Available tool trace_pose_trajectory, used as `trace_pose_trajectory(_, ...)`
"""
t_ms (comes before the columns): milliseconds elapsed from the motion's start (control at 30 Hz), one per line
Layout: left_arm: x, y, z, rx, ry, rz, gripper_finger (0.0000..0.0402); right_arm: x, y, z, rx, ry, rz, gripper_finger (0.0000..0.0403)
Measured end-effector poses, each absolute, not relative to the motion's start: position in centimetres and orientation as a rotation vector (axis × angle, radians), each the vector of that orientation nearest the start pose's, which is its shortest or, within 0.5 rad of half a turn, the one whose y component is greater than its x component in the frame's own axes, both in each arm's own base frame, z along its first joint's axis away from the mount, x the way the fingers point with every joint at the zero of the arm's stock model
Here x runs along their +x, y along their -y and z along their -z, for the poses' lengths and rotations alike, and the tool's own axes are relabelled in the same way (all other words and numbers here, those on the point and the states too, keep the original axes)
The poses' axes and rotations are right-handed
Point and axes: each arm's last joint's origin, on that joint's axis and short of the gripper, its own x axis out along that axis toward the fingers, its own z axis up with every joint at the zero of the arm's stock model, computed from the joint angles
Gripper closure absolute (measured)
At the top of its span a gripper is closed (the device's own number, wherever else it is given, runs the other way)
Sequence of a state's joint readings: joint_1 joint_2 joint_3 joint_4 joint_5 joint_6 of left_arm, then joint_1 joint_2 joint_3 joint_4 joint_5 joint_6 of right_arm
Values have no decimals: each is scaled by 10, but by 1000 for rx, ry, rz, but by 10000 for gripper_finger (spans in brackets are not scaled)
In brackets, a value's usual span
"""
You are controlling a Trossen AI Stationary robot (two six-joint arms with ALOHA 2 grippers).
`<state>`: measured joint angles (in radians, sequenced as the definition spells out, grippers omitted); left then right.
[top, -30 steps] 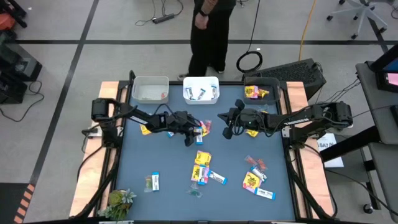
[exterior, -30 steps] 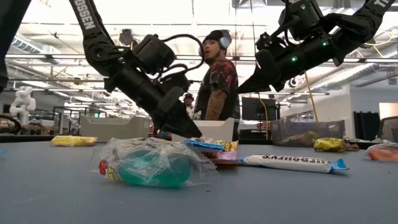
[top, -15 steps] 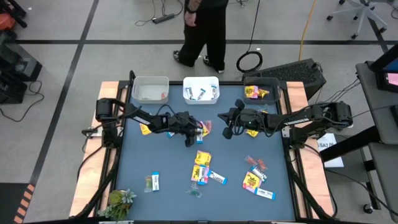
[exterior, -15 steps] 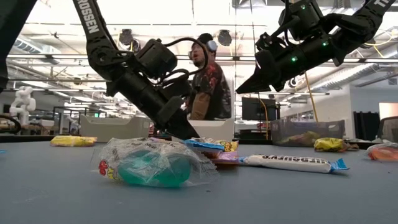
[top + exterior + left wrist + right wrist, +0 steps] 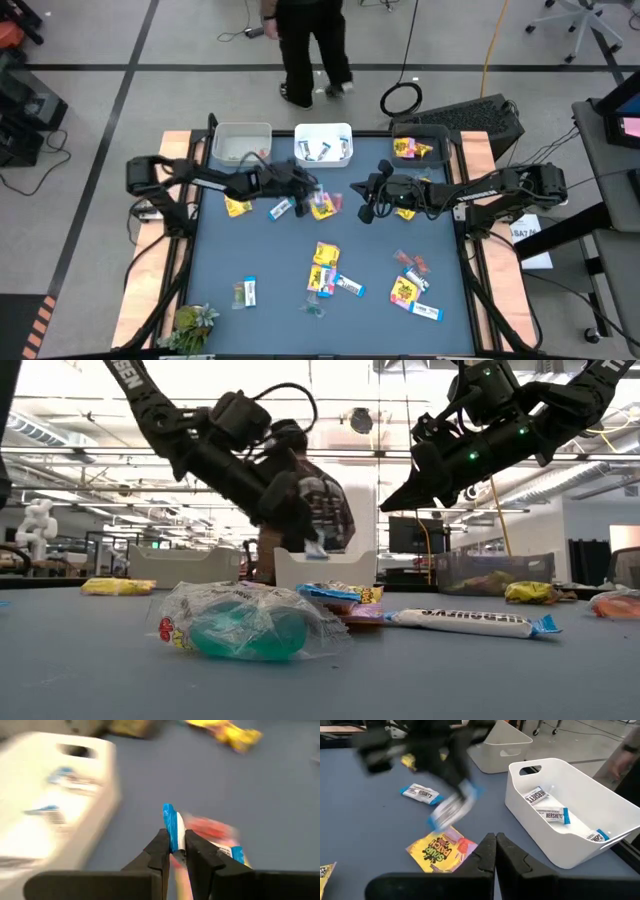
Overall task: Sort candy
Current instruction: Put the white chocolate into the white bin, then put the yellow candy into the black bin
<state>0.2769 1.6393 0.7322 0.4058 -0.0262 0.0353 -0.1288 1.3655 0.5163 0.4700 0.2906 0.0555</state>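
Note:
My left gripper (image 5: 310,189) is above the table just in front of the middle white bin (image 5: 323,156). It is shut on a blue-and-white bar wrapper (image 5: 169,822), which also shows in the right wrist view (image 5: 451,809). My right gripper (image 5: 365,212) is shut and empty, and hovers over the table right of centre (image 5: 495,842). Another blue-and-white bar (image 5: 282,208) and a yellow packet with pink pieces (image 5: 322,206) lie flat on the table below my left gripper. More sweets lie nearer the front (image 5: 325,256). My left gripper pinches the bar between its two fingers near one end. The blue crimped end (image 5: 168,814) sticks out past the fingertips. The fingers slant down toward the right. The bar is lifted clear of the table, and its longer part hangs slanted below the fingers (image 5: 440,817).
Three bins stand along the far edge: a left white one with red pieces (image 5: 243,142), the middle one with blue-and-white bars, and a right one with yellow packets (image 5: 420,148). A green leafy thing (image 5: 190,325) lies at the front left corner. A person (image 5: 308,40) stands beyond the table.
My left gripper has risen from the table and gone toward the far edge and the middle white bin, now shut. The blue-and-white bar has come up with it, clear of the table. The person behind the table has walked away toward the left.

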Motion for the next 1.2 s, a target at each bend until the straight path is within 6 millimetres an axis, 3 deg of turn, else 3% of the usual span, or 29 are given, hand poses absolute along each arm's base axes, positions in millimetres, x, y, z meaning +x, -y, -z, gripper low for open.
trace_pose_trajectory(200,290,-142,-197,-43,-402,-473,351,258,42,-182,25,-370,425,403)
trace_pose_trajectory(333,287,-176,-197,-84,-451,-524,352,259,42,-183,27,-361,425,403)
trace_pose_trajectory(500,292,-198,-190,-78,-532,-523,352,259,42,-184,29,-346,422,403)
trace_pose_trajectory(733,299,-213,-171,-112,-611,-534,349,259,42,-184,27,-348,421,403)
trace_pose_trajectory(1200,298,-213,-168,-61,-648,-514,274,258,42,-182,22,-379,420,403)
